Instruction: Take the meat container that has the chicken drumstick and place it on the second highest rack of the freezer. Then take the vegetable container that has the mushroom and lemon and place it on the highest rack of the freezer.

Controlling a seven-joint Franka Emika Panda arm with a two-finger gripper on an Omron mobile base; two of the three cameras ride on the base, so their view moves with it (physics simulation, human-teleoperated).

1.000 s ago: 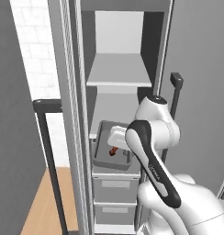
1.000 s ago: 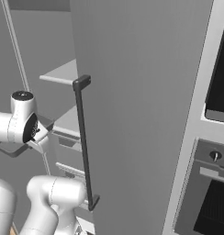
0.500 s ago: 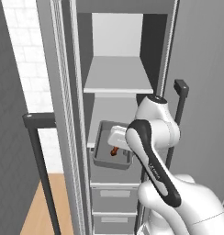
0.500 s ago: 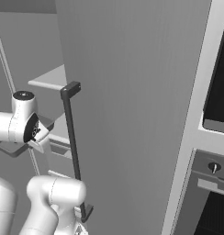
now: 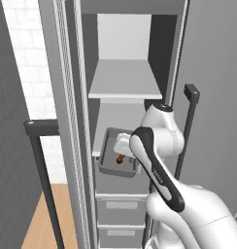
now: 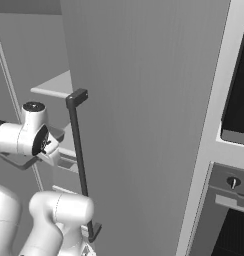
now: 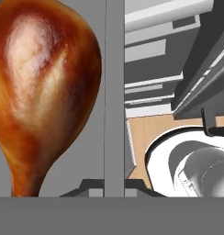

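Gripping the right-hand rim of the meat container (image 5: 116, 158), the claw (image 5: 124, 146) has its jaws pinched together on that thin wall; in the hand view the wall (image 7: 114, 92) runs as a grey strip straight up from between the fingertips. Just left of the claw, inside the container, lies the chicken drumstick (image 5: 120, 158), glossy reddish-brown; from the hand camera the drumstick (image 7: 40, 87) looms large, fat end up and bone end down, right beside the gripped wall. The container hangs at the front edge of the second shelf (image 5: 115, 124) of the freezer (image 5: 140, 29), partly out past it, and whether it rests on that shelf cannot be told. Above the claw sits the highest rack (image 5: 126, 80), a pale flat board. Below the claw are grey drawers (image 5: 121, 206). To the claw's right stands the closed fridge door (image 5: 212, 73) with its dark bar handle (image 5: 188, 124); further right, the wall oven (image 6: 234, 150).
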